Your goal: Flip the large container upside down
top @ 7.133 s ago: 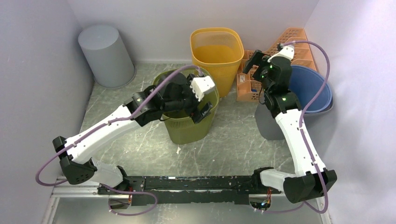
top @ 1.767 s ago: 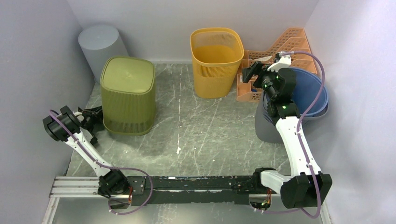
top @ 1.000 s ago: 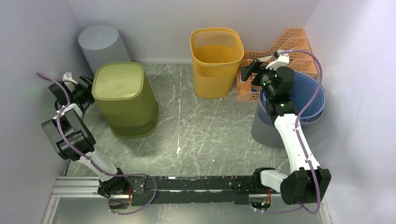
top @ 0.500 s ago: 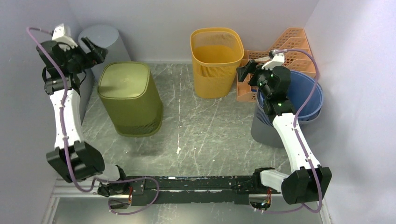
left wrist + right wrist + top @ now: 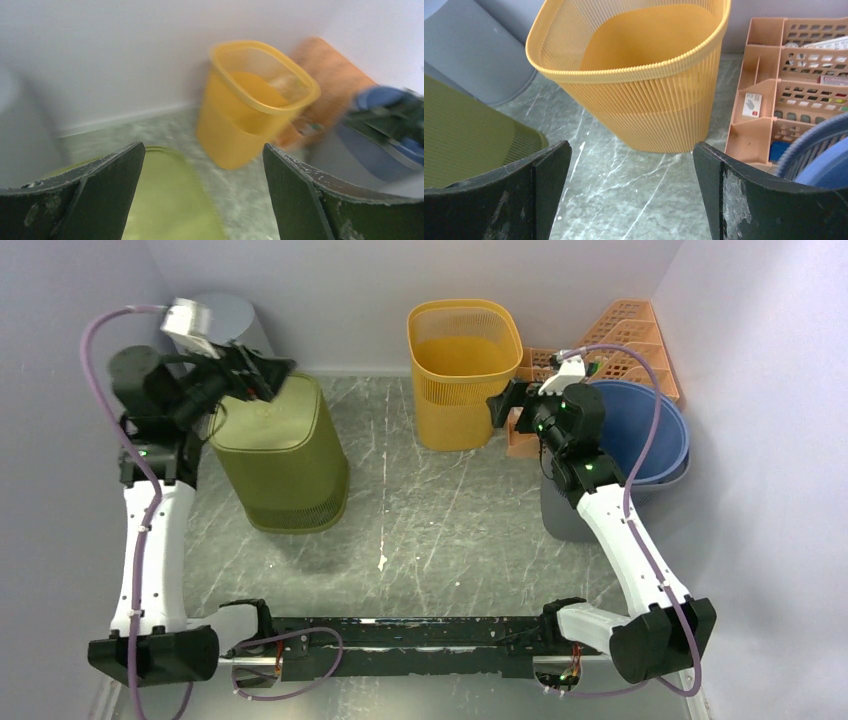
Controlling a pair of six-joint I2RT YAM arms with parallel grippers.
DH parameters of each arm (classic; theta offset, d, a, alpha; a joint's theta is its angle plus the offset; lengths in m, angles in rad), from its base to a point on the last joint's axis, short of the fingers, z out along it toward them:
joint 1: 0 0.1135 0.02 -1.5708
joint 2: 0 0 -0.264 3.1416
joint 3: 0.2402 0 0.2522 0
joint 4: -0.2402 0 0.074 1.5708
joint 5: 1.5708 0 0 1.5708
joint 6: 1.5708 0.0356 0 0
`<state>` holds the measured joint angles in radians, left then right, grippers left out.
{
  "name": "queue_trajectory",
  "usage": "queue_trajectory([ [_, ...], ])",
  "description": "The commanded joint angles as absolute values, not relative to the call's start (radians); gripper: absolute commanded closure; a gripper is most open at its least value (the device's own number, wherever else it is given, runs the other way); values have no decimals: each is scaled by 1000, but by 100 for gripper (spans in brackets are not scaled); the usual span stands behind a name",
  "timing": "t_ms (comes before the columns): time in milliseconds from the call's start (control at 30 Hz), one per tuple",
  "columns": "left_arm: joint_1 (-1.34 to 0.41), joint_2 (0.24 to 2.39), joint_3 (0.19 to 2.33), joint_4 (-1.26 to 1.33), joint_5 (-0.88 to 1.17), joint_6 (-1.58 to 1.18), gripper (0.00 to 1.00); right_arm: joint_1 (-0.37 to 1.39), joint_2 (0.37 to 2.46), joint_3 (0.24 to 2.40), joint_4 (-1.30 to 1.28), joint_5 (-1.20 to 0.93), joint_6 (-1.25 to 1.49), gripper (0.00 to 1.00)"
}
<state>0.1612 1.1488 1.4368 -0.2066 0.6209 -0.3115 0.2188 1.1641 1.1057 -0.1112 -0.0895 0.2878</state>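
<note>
The large olive-green mesh basket stands upside down on the left of the table, its closed bottom facing up. My left gripper is open and empty, hovering just above the basket's far top edge without touching it. The left wrist view shows its fingers wide apart over the blurred olive basket. My right gripper is open and empty, held in the air beside the yellow basket. The right wrist view shows bare table between its spread fingers and the olive basket at the left.
A yellow mesh basket stands upright at the back centre. A grey bin stands in the back left corner. An orange organiser and a blue bin nested in a grey bin fill the right side.
The olive basket went from upright, with my left gripper in it, to upside down. My left arm let go, swung up round its left side and now hovers over its top. The right gripper drifted left.
</note>
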Motion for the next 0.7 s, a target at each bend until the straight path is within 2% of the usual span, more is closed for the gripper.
queue_trajectory([
  [0,-82,1113,1426,-210,609,-286,0,231,1166,1100,-281,-49,300,6],
  [133,-305,1158,1450,-314,365,-191,0,231,1167,1114,-295,-10,304,5],
  [300,-527,1235,1449,-316,158,-147,0,231,1173,1125,-287,10,314,5],
  [433,-632,1281,1403,-294,31,-137,0,232,1178,1139,-284,24,319,4],
  [667,-710,1298,1117,-31,-214,-184,2,231,1174,1179,-286,6,311,1],
])
